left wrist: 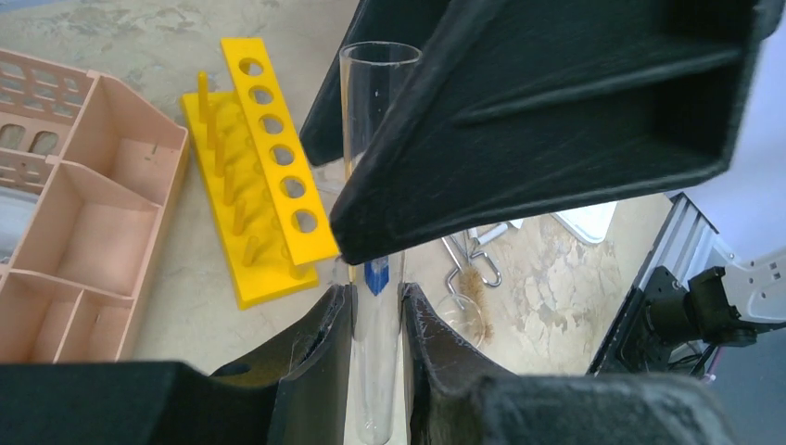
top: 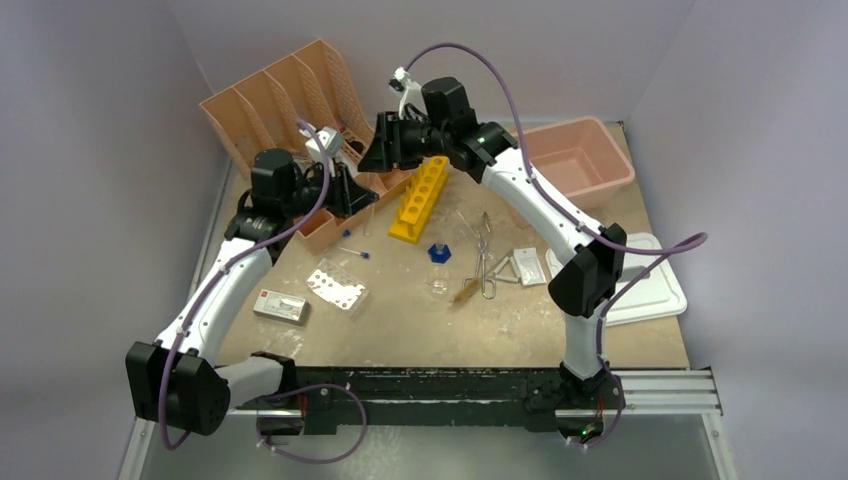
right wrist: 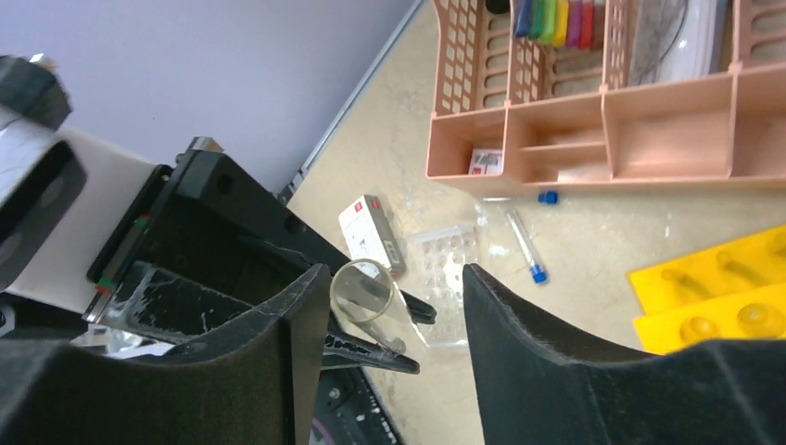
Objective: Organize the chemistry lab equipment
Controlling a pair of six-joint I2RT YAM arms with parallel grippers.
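My left gripper [left wrist: 375, 292] is shut on the lower part of a clear glass test tube [left wrist: 371, 111] and holds it upright above the table. My right gripper [right wrist: 394, 271] is open, its jaws on either side of the tube's open mouth [right wrist: 363, 292] without touching it. In the top view the two grippers meet, left [top: 350, 190] and right [top: 385, 145], beside the yellow tube rack [top: 420, 198]. On the table lie a blue-footed measuring cylinder [top: 438, 255], metal tongs [top: 485, 262], a brush [top: 468, 290], a white packet [top: 529, 266], a silver blister sheet [top: 337, 288] and a blue-tipped pipette [top: 355, 252].
The peach slotted organizer [top: 290, 100] stands at the back left, its low front compartments [left wrist: 93, 232] next to the rack. A pink tub [top: 575, 160] sits at the back right with its white lid [top: 640, 290] in front of it. A red and white box [top: 280, 305] lies front left.
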